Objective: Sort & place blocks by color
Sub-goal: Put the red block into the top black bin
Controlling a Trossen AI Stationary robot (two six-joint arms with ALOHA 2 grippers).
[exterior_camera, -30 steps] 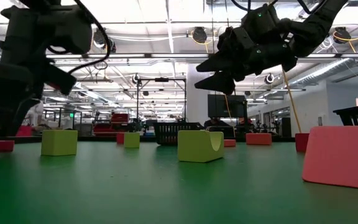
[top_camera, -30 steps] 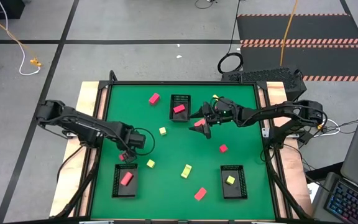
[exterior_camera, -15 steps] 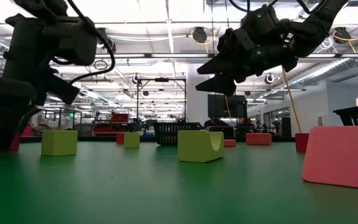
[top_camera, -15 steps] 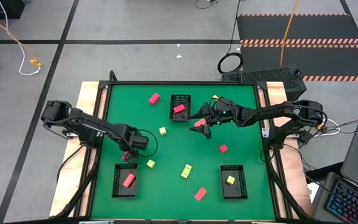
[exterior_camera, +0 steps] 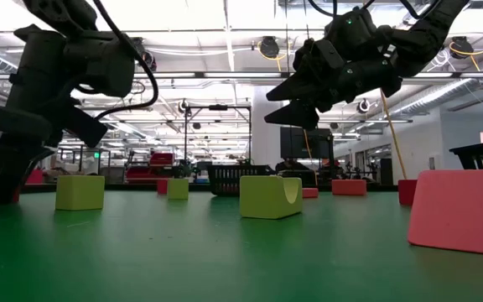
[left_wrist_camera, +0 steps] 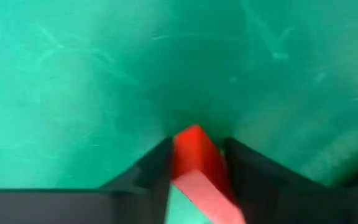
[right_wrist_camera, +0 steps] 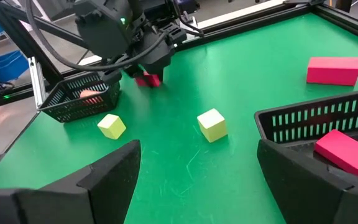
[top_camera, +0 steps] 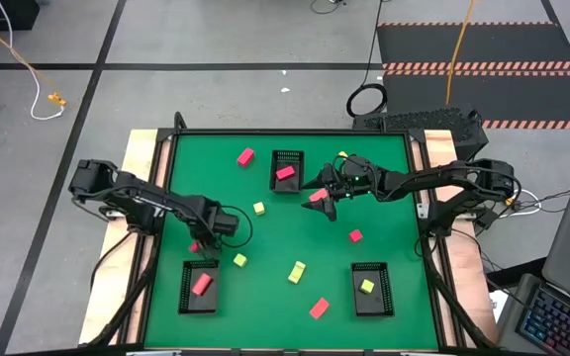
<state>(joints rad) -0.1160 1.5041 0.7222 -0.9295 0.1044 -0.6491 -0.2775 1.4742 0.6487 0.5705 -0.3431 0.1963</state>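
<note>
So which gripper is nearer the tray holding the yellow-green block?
Right. The right gripper hangs up-table of that tray; the left gripper is across the table, closing on a red block.

A black mesh tray (top_camera: 198, 307) sits near the left gripper (top_camera: 198, 244). A second tray (top_camera: 287, 156) lies just beside the right gripper (top_camera: 320, 201), and a third (top_camera: 374, 305) is well apart from both. All rest on the green table (top_camera: 389, 178). An orange cable (top_camera: 23, 59) trails across the floor far beyond the left gripper.

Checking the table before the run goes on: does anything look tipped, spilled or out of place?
Nothing stands out. All three trays sit flat, loose blocks lie scattered on the mat, and the left tool grips a red block.
</note>
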